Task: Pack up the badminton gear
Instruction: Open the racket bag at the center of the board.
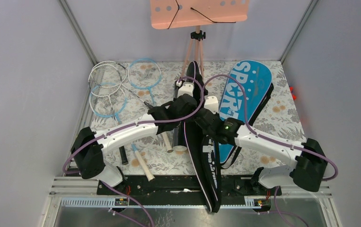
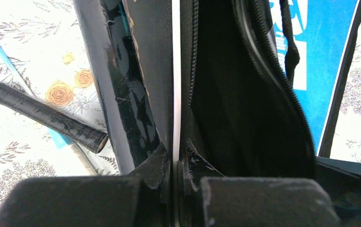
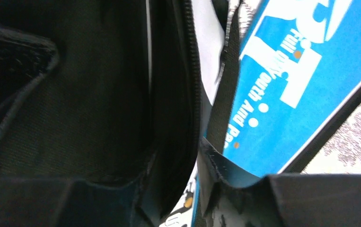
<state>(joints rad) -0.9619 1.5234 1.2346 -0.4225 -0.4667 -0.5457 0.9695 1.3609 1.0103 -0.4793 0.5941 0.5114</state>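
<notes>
the black bag (image 1: 207,163) is held on edge at table (image 1: 282,120) centre, its rim pinched in the narrow left tool (image 2: 175,166), zip edge not yet gripped in the right tool (image 3: 176,182). if the left hold is lost, the mouth may be shut against the rackets (image 1: 121,85) at 10 o'clock.

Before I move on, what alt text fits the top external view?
The left robot arm and right robot arm meet mid-table on a long black racket bag. A blue SPORT racket bag lies to its right, thin white and light-blue rackets lie fanned rear left, and a pink perforated board on a tripod stands behind.
</notes>
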